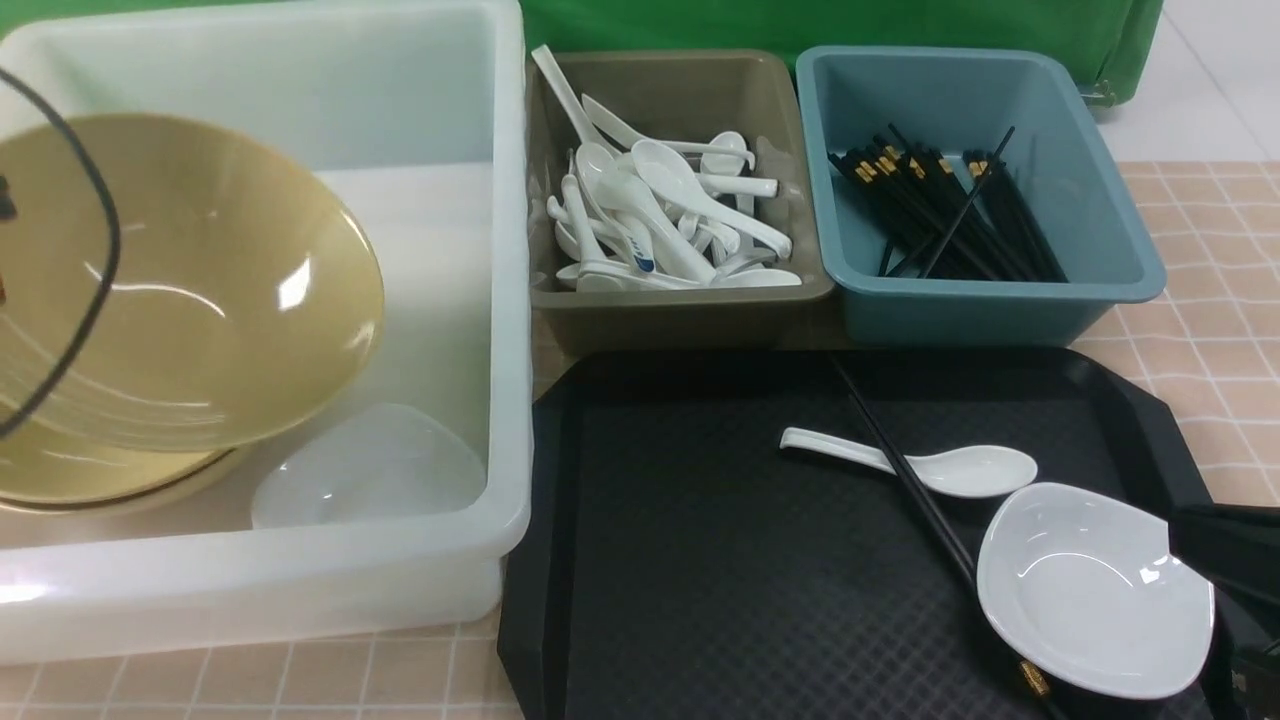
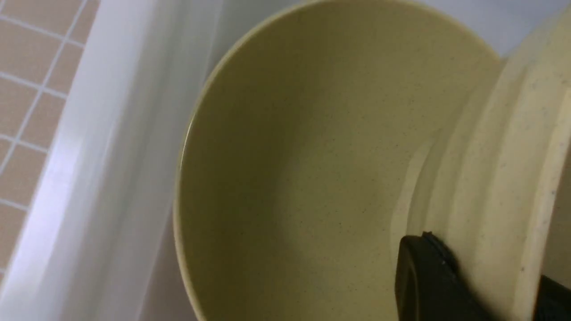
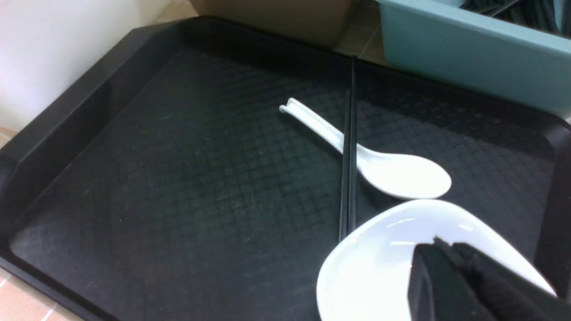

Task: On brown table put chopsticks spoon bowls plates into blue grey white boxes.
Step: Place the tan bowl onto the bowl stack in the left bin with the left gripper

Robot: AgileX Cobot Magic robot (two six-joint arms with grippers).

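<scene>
Yellow bowl is hanging tilted at the frame's left, your left claw clenching its rim; whether your right claw is gripping, you cannot tell.

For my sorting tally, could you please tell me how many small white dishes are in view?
2. One white dish is over the black tray; the other lies in the white box beside the yellow bowls. More could be hidden under those bowls.
</scene>
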